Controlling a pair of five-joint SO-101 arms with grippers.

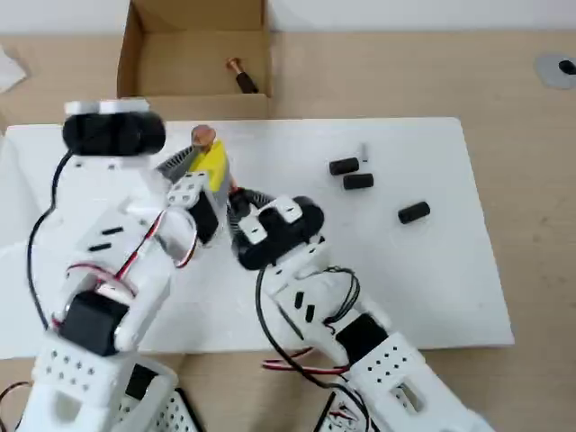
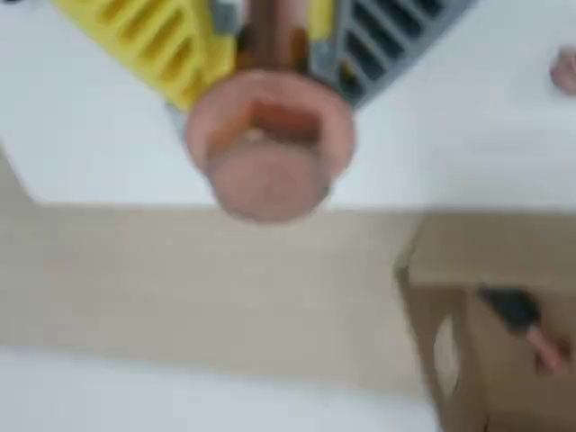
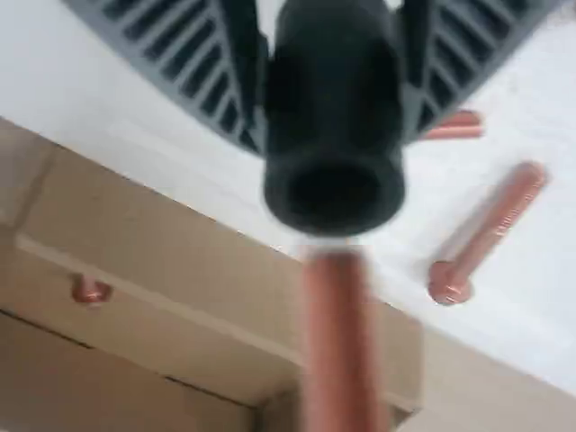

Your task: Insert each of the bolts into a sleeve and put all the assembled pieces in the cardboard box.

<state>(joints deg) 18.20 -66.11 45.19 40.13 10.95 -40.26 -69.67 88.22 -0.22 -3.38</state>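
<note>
L gripper [image 2: 270,40] jaws closed on 1 copper bolt [image 2: 268,144], R gripper [image 3: 335,63] jaws closed on 1 black sleeve [image 3: 333,171], bolt end right at sleeve mouth, contact cannot be confirmed.

We see the left gripper [image 2: 270,40], one finger yellow and the other grey, clamped on a copper bolt [image 2: 270,144] whose head faces the camera. Behind it lie the white board [image 2: 468,135] and the tan table [image 2: 180,279]. Inside the cardboard box [image 2: 432,270] rests an assembled piece [image 2: 526,328], black and copper. A copper-coloured item [image 2: 565,70] lies on the board, too cropped to identify.
</note>
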